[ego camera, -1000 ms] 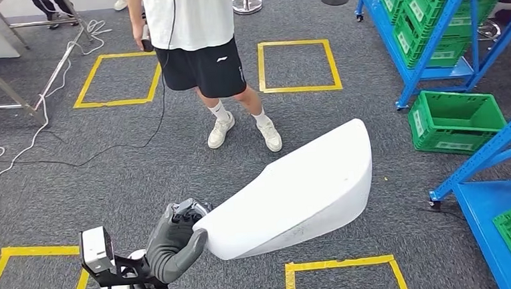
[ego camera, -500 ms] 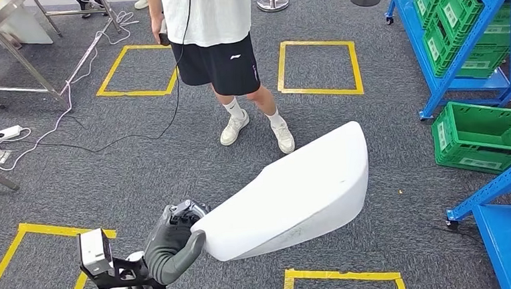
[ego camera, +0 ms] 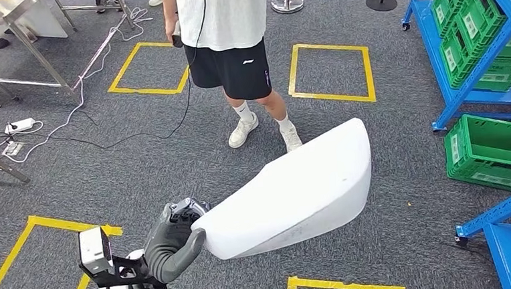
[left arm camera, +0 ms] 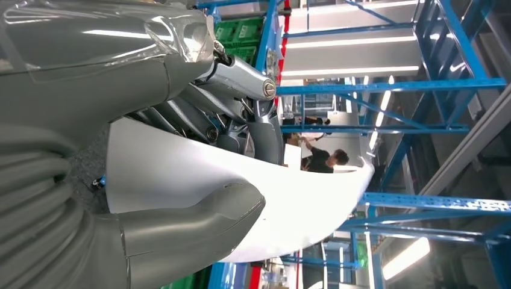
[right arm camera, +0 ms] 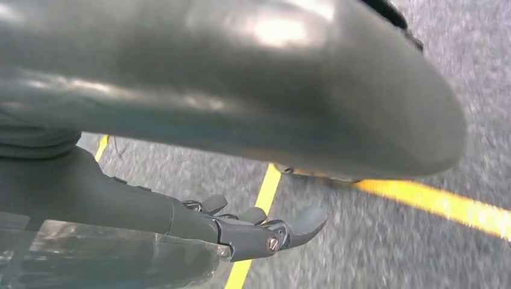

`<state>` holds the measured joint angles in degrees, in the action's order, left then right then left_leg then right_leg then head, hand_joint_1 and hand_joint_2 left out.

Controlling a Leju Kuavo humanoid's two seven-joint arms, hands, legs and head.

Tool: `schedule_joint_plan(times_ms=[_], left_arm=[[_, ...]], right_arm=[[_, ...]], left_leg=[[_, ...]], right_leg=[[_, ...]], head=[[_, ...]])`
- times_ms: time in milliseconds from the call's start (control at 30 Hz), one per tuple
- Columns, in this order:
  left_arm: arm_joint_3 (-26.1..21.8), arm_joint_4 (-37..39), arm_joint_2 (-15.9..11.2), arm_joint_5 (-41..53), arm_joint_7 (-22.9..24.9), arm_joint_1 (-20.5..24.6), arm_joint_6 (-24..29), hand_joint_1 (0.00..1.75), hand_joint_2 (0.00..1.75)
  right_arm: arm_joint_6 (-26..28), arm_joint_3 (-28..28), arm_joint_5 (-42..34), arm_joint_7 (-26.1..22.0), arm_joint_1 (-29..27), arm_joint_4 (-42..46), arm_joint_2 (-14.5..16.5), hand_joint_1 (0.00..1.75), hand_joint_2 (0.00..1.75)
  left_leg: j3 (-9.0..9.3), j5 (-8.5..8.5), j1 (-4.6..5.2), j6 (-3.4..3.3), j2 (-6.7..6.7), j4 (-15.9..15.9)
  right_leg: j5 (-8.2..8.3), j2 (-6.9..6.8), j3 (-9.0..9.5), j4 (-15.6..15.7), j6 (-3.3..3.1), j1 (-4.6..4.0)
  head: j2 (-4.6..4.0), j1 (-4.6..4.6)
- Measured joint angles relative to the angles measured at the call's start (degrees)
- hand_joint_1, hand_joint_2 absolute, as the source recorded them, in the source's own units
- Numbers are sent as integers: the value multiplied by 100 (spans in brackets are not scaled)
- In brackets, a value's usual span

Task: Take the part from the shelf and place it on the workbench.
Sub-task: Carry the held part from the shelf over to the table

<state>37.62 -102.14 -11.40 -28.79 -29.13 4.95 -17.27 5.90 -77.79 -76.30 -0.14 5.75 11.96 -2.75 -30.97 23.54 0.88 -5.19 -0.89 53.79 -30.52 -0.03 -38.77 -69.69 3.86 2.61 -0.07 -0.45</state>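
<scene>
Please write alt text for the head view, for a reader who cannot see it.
The robot's left hand holds a large curved white plastic part above grey carpet marked with yellow tape squares. A person in black shorts stands ahead, blue shelving with green crates at right.

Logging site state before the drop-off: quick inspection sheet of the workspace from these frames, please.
Surface: grey carpet floor with yellow tape squares; a workbench leg at the left edge.
Job's things: white part held at one end by the left hand, thumb over its edge, carried above the floor.
Clutter: a green crate on the floor by the blue shelf.
Hands: left hand grips the part; right hand hangs over the carpet, holding nothing, fingers slightly curled.
Cables: white power strip and cords; a black cable runs to the person.
Surroundings: a person stands ahead, close to the part's far end.
</scene>
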Motion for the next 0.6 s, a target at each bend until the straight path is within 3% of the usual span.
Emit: schedule_joint_plan(times_ms=[67,100,133,200,267,333,400,467,500,600], left_arm=[[2,12,-1,0,2,2,5,175,175],[2,15,-3,1,7,3,11,175,175],[6,15,-5,1,11,4,16,175,175],[16,12,-8,-3,18,-2,33,175,175],[25,8,-13,-6,20,-3,54,175,175],[28,7,-18,-7,21,8,67,175,175],[31,7,-19,-9,21,13,70,175,175],[34,8,-21,-9,23,12,73,175,175],[34,8,-22,-9,25,15,74,175,175],[33,-4,-23,-9,31,53,75,175,175]], right_arm=[[6,2,2,0,5,3,-3,0,0],[7,3,3,-1,10,1,2,0,0],[8,5,4,-1,12,0,17,0,0],[14,8,2,-2,11,-8,25,0,0],[27,16,-10,-5,7,-9,35,0,0],[43,34,-26,-6,8,-14,32,0,0],[51,46,-31,-6,8,-23,15,0,0],[54,50,-32,-6,8,-29,11,0,0],[53,52,-32,-6,9,-31,12,0,0],[44,61,-36,-7,20,-31,44,0,0]], left_leg=[[-62,176,-95,194,-39,253],[-131,285,-128,282,-52,427],[-197,371,-143,347,-62,569],[-275,454,-169,399,-78,713],[-300,501,-197,417,-46,773],[-500,723,-212,429,40,1186],[-907,1035,-207,401,87,1948],[-1172,1086,-167,312,81,2362],[-1144,951,-123,244,77,2246],[-664,398,78,16,94,1191]], right_leg=[[316,6,208,579,231,92],[376,28,277,742,247,113],[370,49,288,778,206,113],[310,82,255,696,45,86],[305,79,253,686,-25,60],[303,75,266,699,-64,23],[297,70,271,704,-77,-36],[284,70,279,705,-95,-104],[276,72,292,706,-107,-130],[261,77,356,740,-133,-148]], head=[[0,17],[1,33],[0,36],[1,15],[0,-13],[0,-25],[0,-31],[0,-30],[0,-28],[0,-21]])
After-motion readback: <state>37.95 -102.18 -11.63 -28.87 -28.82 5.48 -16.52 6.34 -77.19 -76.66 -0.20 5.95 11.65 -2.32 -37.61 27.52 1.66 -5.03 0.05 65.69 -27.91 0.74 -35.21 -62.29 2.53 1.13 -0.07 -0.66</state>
